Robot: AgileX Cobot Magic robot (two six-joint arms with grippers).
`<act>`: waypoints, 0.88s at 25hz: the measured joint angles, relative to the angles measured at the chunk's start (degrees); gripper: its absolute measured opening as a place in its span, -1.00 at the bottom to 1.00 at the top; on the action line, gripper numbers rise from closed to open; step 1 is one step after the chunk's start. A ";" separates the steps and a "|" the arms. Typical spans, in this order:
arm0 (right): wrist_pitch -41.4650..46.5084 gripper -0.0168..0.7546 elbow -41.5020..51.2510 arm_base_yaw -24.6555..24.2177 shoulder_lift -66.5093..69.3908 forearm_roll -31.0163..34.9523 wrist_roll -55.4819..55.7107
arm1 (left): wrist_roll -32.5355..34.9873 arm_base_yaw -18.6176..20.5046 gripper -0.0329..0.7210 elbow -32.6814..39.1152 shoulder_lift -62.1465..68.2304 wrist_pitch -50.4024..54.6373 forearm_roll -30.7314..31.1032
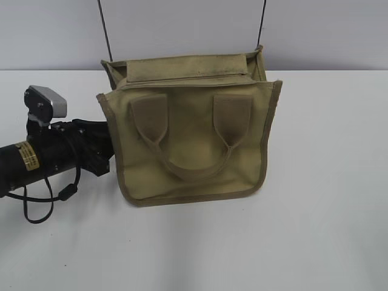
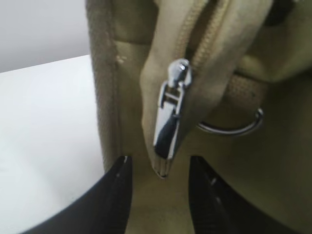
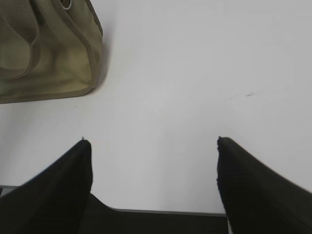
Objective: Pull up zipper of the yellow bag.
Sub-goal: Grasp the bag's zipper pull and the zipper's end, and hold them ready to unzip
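Looking along the left wrist view, we saw the small silver-grey metal pull tab of the khaki zipper [image 2: 171, 114] hanging just above the gap of the left pincer [image 2: 160, 181], whose two dark fingers were parted and gripped nothing. The tab hung at the end of the squarish olive-yellow canvas bag [image 1: 191, 130], which stood upright on the white desk [image 1: 327, 200]. A silver metal ring [image 2: 231, 127] showed just right of the tab. In the exterior view the black left arm [image 1: 48, 159] reached in low and level against the bag's left edge. The right pincer [image 3: 153, 161] was spread wide over bare desk, the bag's corner well apart at upper left.
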 joint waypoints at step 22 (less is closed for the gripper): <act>0.00 0.55 0.00 0.00 0.00 0.00 0.00 | -3.02 -0.06 -0.89 -5.15 7.52 -1.71 1.58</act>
